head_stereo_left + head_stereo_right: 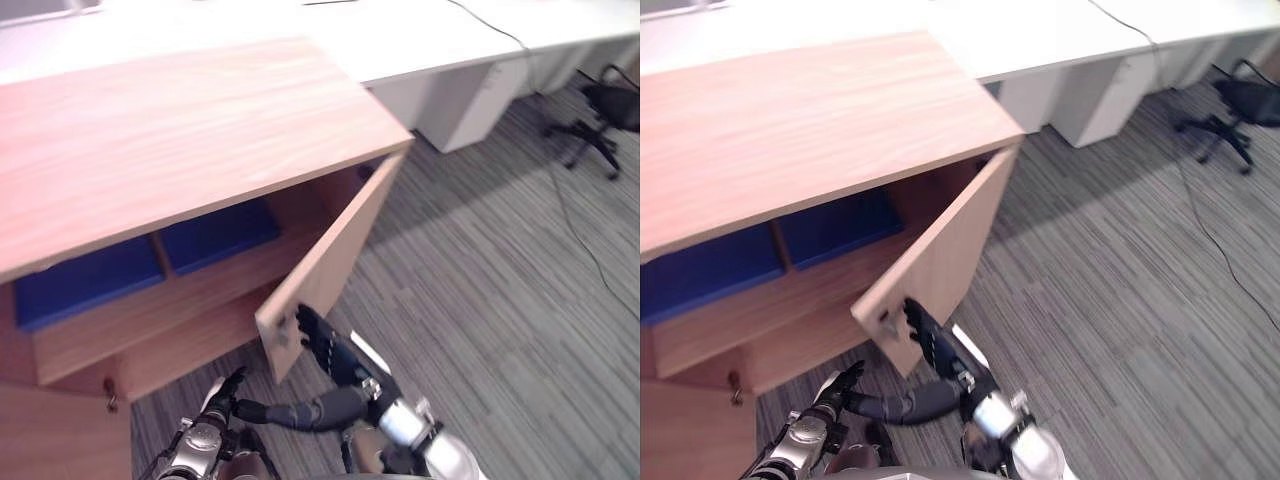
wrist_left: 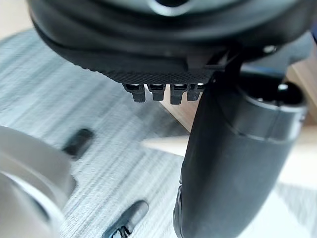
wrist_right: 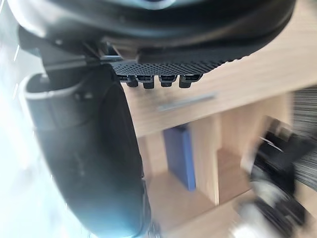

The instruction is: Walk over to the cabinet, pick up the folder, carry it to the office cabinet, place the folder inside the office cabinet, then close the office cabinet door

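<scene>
From the left eye view, a wood cabinet stands on the grey carpet. Its right door hangs partly open. On the top shelf inside lie two flat blue things, side by side with a wood wall between them. One is the folder, on the right. The other is a second folder, on the left. The right hand is low at the free edge of the door. Its fingers are straight and lie against the door, gripping nothing. The left hand hangs lower down, near the bottom of the cabinet. Its fingers are loose and it holds nothing. A long white table runs behind the cabinet. A black chair stands far off to the right.

The right eye view shows the same scene, with the right hand's fingertips at the door's outer face near its lower corner.

In the left wrist view, the left hand's short finger ends and big thumb hang over the carpet, touching nothing.

In the right wrist view, the right hand is close to the door. A thin silver handle sits on the wood just past the fingers. A blue folder shows on the shelf inside.
</scene>
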`<state>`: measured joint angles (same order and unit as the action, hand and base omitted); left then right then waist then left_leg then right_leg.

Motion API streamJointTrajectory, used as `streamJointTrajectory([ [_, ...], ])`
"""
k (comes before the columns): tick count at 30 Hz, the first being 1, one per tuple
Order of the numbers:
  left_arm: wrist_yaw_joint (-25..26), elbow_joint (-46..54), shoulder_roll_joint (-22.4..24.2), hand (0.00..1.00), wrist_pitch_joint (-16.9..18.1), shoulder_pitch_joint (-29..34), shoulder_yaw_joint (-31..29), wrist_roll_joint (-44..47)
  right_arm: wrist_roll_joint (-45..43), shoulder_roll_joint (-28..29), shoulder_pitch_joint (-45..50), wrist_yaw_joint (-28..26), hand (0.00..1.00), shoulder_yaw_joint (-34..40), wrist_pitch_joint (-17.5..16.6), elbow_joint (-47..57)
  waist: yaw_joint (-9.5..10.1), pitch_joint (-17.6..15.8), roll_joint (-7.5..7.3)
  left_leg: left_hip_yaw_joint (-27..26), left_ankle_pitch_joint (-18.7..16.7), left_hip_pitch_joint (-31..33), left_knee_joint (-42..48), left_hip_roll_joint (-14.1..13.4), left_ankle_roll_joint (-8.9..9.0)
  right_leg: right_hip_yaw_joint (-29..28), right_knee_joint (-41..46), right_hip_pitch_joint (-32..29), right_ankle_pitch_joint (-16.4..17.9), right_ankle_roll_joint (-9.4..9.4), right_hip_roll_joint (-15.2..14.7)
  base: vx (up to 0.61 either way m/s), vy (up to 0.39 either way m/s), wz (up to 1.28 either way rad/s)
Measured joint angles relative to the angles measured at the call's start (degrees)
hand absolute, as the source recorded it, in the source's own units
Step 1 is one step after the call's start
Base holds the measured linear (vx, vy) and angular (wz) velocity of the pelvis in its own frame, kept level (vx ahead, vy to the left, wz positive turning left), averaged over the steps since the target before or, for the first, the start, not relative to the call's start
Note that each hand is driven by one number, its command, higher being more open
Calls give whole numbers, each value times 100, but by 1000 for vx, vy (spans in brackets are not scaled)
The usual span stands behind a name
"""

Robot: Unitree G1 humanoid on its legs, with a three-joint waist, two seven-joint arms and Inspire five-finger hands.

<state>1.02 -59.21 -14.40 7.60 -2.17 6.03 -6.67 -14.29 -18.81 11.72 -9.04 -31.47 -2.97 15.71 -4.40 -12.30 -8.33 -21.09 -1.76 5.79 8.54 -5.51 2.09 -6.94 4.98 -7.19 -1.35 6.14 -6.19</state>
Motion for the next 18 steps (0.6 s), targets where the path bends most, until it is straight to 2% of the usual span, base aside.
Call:
streamJointTrajectory([
  [5, 135, 62, 35, 100, -105, 201, -374, 119, 474, 646, -1538, 414, 100, 751, -120, -1395, 231, 5, 14, 725, 443, 212, -491, 260, -86, 772, -51, 28, 35, -31, -185, 22, -1, 81],
  [7, 163, 91, 62, 100, -103, 229, -578, 140, 803, 919, -2085, 854, 100, 1425, -223, -2076, 350, -9, 35, 1008, 698, 228, -817, 364, -127, 1077, -62, 47, 25, 6, -211, 34, -1, 69],
  [9, 171, 98, 73, 100, -103, 298, -683, 255, 947, 1046, -2245, 1227, 100, 2020, -214, -2549, 360, -15, 45, 1125, 812, 223, -970, 398, -142, 1192, -76, 56, 24, 7, -222, 8, 25, 44],
  [10, 180, 105, 94, 100, -103, 316, -706, 344, 1014, 953, -2498, 1453, 100, 2231, -119, -3041, 413, -53, 103, 1242, 915, 227, -1103, 450, -145, 1297, -76, 54, 26, 10, -237, -18, 46, 38],
  [13, 212, 279, 270, 100, -82, 429, -914, 484, 1140, 902, -2490, 1670, 100, 2204, -23, -3447, 518, -96, 313, 1538, 1122, 263, -1363, 487, -125, 1581, -79, 57, 116, -34, -246, -20, 25, 58],
  [16, 332, 676, 546, 100, -51, 648, -1345, 751, 1226, 1056, -2324, 1822, 100, 2211, -42, -3637, 617, -148, 645, 2094, 1206, 435, -1361, 535, -108, 2139, -80, 191, 279, -5, -257, -5, -11, 82],
  [18, 407, 1052, 622, 100, -21, 854, -1621, 954, 1224, 1096, -2152, 1866, 100, 2197, -101, -3765, 745, -155, 733, 2366, 1229, 447, -1365, 556, -86, 2431, -78, 329, 376, -11, -250, 27, -60, 84],
])
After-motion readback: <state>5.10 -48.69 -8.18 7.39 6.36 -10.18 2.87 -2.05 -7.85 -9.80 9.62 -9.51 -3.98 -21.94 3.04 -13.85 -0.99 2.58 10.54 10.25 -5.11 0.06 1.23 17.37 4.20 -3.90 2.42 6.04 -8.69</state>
